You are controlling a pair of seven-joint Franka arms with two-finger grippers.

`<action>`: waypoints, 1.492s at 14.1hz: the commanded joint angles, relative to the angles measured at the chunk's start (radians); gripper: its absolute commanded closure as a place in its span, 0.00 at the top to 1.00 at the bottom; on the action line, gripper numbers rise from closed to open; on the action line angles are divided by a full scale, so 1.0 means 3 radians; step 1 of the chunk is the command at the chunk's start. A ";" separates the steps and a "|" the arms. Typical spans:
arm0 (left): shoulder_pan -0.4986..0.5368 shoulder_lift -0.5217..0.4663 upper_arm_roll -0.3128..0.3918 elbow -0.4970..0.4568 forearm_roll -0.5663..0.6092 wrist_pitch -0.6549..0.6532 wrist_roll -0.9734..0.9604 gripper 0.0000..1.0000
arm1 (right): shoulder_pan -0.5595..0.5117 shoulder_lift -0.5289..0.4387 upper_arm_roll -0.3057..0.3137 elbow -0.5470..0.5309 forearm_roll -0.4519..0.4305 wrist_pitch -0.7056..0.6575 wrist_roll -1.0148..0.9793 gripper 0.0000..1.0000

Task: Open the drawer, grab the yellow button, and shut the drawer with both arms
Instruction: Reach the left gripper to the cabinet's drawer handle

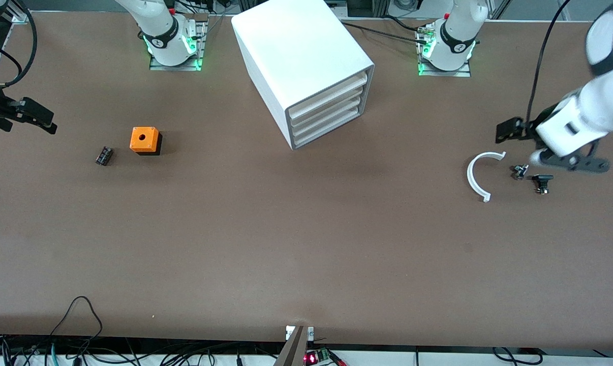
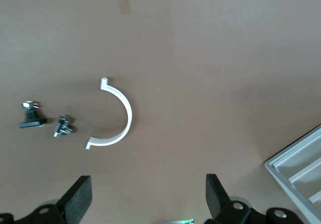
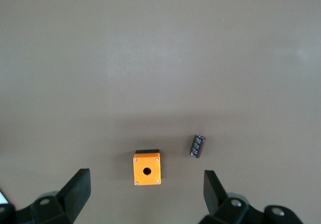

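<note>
Brown and flat, the table (image 1: 306, 244) carries the white cabinet (image 1: 296, 56) between my two bases, with its four drawers facing the front camera at an angle. All of them are shut, and the drawer (image 1: 332, 94) I need is the top one. I can see the button; it is the orange cube on the table.

My left gripper (image 2: 148, 196) hangs with its fingers wide apart and empty over the left arm's end of the table, above a white curved bracket (image 1: 479, 175) and two small black parts (image 1: 532, 178). My right gripper (image 3: 146, 196) is also spread open and empty, over the right arm's end near the orange cube (image 1: 145, 140) and a small black component (image 1: 103, 155).

I think the drawer is a light, stiff tray that slides easily, so the cabinet may shift when pulled. I would hook its front lip with one hand and steady the cabinet with the other.
</note>
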 commanded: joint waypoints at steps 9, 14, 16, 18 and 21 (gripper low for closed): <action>0.0008 0.0437 -0.0394 -0.1021 -0.2417 0.0042 0.0346 1.00 | -0.0033 0.0037 -0.0016 0.0034 0.0006 0.0048 -0.0013 1.00; -0.0018 0.0519 -0.0843 -0.1461 -0.3115 0.0271 0.0668 1.00 | -0.0007 0.0021 0.0025 0.0029 0.0016 0.0018 0.0002 1.00; -0.0043 0.0509 -0.1048 -0.1584 -0.3187 0.0399 0.0668 0.98 | -0.0007 0.0021 0.0025 0.0029 0.0011 -0.0003 -0.0013 1.00; -0.0059 0.0509 -0.1094 -0.1661 -0.3269 0.0410 0.0668 0.96 | -0.0002 0.0016 0.0030 0.0034 0.0006 -0.0003 -0.0013 1.00; -0.0059 0.0499 -0.1222 -0.1758 -0.3335 0.0430 0.0668 0.86 | -0.0007 0.0016 0.0030 0.0029 0.0011 -0.0023 -0.0013 1.00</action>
